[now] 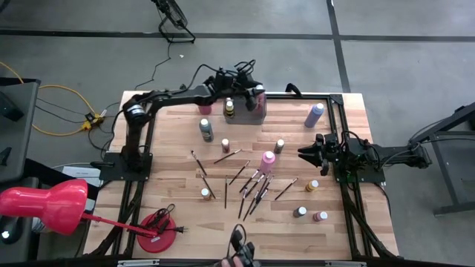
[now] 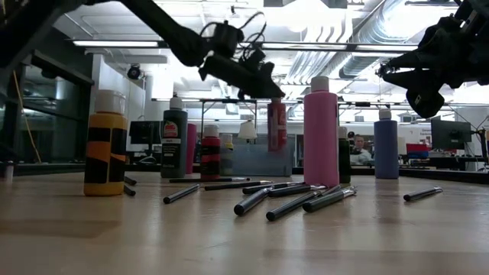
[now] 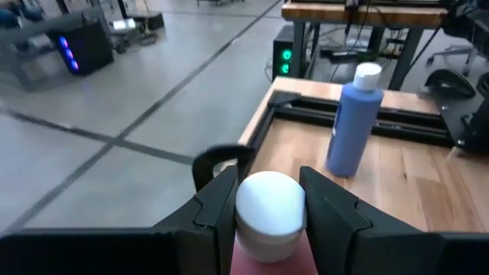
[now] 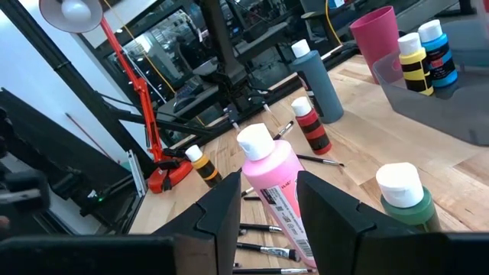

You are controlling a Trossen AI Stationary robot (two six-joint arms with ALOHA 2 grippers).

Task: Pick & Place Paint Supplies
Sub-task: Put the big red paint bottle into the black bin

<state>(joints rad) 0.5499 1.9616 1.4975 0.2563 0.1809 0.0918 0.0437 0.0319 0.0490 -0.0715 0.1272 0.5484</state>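
Left fingers (image 3: 221,210) clamping red bottle (image 3: 269,229), wooden table (image 1: 356,230), grey floor, possibly workshop

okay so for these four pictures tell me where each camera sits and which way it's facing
High view: above the table, looking straight down; both arms show, left gripper over the grey tray.
Low view: at tabletop height, looking level across at the tall pink bottle; the arms enter from above.
Left wrist view: on the left arm, past its fingers clamping a red bottle towards the lavender bottle.
Right wrist view: on the right arm, past its fingers across the table.
Shared: the tall pink bottle appears in high, low and right wrist views.
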